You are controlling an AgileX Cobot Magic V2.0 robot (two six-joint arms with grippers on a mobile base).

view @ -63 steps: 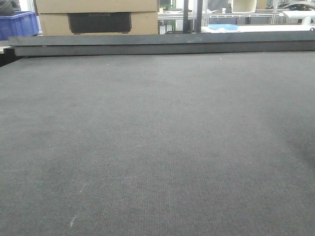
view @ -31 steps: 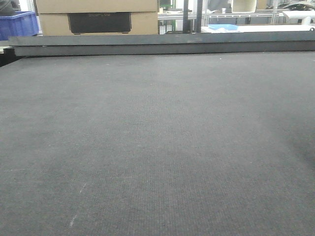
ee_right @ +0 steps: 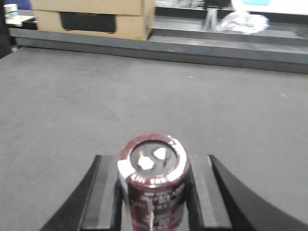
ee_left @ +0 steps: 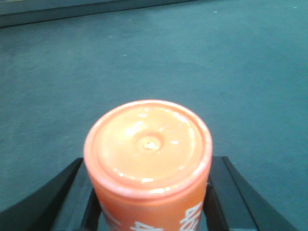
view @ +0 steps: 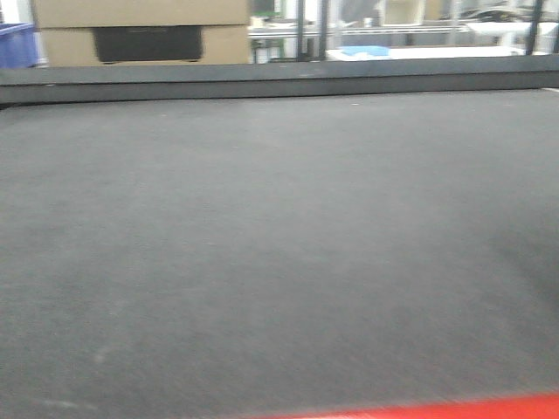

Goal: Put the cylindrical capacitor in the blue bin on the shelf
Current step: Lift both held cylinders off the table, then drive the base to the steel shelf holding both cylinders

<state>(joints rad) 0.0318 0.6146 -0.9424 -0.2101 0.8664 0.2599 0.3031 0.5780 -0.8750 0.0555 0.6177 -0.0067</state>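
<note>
In the right wrist view my right gripper [ee_right: 154, 197] is shut on a dark maroon cylindrical capacitor [ee_right: 153, 166] with white print and two metal terminals on its top face. It is held above the dark grey mat [ee_right: 96, 101]. In the left wrist view my left gripper [ee_left: 149, 197] is shut on an orange cylinder [ee_left: 148, 144] with white lettering, also above the mat. Neither gripper shows in the front view. A blue bin [view: 16, 44] is partly visible at the far left beyond the table. The shelf is out of view.
A wide dark grey mat [view: 279, 244] fills the front view, ending in a raised dark rail [view: 279, 80] at the back. A cardboard box [view: 144, 30] stands behind the rail at the left. Metal frames and white tables stand further back. A red strip [view: 454, 408] runs along the bottom edge.
The front view has shifted and blurred. The box, blue bin and background slid to the left, and a red strip has come into view at the bottom edge.
</note>
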